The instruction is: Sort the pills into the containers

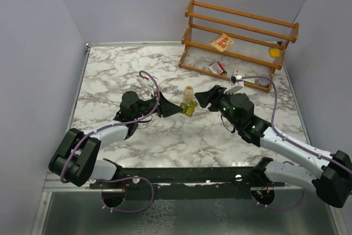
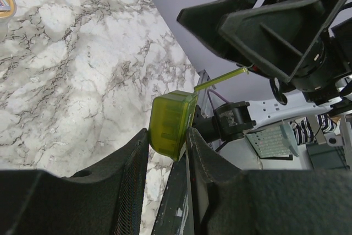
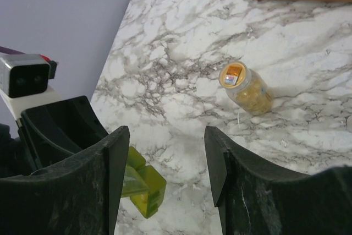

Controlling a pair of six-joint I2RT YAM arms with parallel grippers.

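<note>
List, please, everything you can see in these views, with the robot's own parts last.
pill box: one, olive-green, in the left gripper, a lid flap open
bottle: one, clear, upright beside the pill box
pills: many, yellow-orange, inside the bottle
cartons: two, red-and-white, on the rack
block: one, yellow, rack's right end
rack: one, wooden, back right
table: one, white-grey marble
left gripper: one, black, shut on the pill box
right gripper: one, black, open, empty
</note>
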